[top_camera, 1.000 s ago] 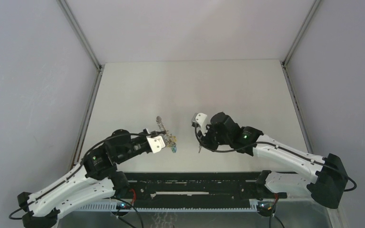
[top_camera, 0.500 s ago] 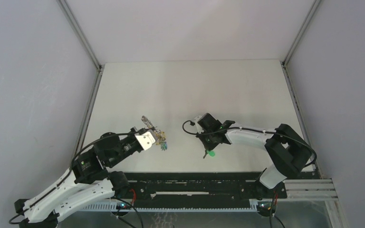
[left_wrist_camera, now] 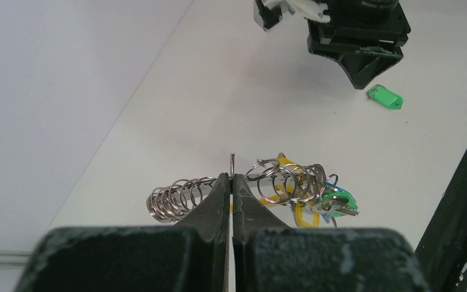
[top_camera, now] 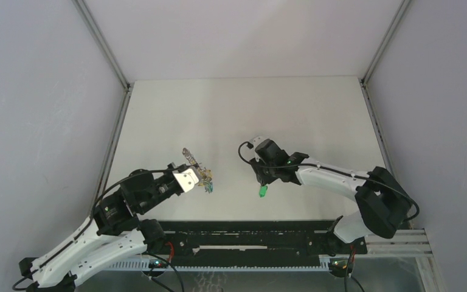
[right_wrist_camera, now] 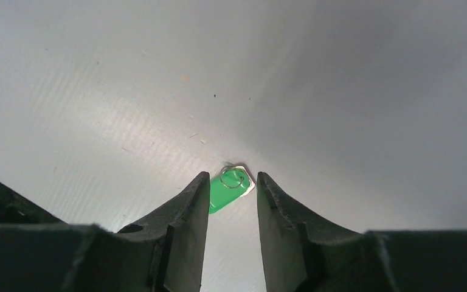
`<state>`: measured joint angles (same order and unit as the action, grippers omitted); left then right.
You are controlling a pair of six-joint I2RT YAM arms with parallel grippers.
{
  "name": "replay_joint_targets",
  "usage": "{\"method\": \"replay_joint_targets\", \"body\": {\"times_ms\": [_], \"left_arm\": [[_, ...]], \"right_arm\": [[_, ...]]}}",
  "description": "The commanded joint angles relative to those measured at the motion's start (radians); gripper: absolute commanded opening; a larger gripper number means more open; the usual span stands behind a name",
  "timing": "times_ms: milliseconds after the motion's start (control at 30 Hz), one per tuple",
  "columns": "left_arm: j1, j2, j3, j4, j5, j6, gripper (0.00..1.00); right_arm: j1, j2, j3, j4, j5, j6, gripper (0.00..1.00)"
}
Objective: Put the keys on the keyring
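From above, we see the left gripper (top_camera: pixel 199 177) shut tight on the keyring (top_camera: pixel 195 162), which it holds over the table (top_camera: pixel 249 109). The ring's wire coil sticks out on the far side of the fingers, with a small bunch of keys (top_camera: pixel 209 188) hanging at its near end. A loose green key (top_camera: pixel 262 191) lies on the table well to the right of the keyring. The right gripper (top_camera: pixel 262 182) points down just over this key, but from here we cannot tell how its jaws stand. In the left wrist view, the left gripper (left_wrist_camera: pixel 231 182) has its jaws pressed together on a thin wire of the keyring (left_wrist_camera: pixel 283 182). Coils spread out to either side of the fingers. Keys (left_wrist_camera: pixel 339 205) with green and blue heads and a yellow band (left_wrist_camera: pixel 298 214) sit at the keyring's right end. Beyond the keyring and to its right, the green key (left_wrist_camera: pixel 385 97) lies flat, with the right gripper (left_wrist_camera: pixel 363 76) just beside it. In the right wrist view, the right gripper (right_wrist_camera: pixel 233 179) has its jaws partly open and holds nothing. The green key (right_wrist_camera: pixel 225 190), with a small wire loop on its head, shows in the gap between the fingertips, lying on the table. The keyring is out of this view.
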<state>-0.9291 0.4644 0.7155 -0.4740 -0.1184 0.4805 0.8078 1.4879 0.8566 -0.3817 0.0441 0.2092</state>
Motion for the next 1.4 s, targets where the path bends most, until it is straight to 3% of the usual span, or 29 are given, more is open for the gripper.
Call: {"method": "replay_joint_targets", "body": {"times_ms": [0,200,400,1033,1367], "left_arm": [[0.012,-0.011,-0.014,0.082,0.041,-0.014,0.00],[0.012,-0.018,-0.016,0.082,0.055,-0.016,0.00],[0.012,-0.035,-0.023,0.083,0.044,-0.013,0.00],[0.013,-0.031,-0.027,0.086,0.052,-0.010,0.00],[0.013,-0.035,-0.028,0.086,0.053,-0.010,0.00]], "right_arm": [[0.044,-0.086,0.020,-0.021,0.056,0.022,0.34],[0.095,-0.044,0.031,-0.046,0.053,-0.192,0.34],[0.093,0.004,0.076,-0.090,0.014,-0.299,0.32],[0.101,0.175,0.160,-0.155,0.020,-0.339,0.24],[0.071,0.181,0.162,-0.153,0.034,-0.323,0.05]]}}
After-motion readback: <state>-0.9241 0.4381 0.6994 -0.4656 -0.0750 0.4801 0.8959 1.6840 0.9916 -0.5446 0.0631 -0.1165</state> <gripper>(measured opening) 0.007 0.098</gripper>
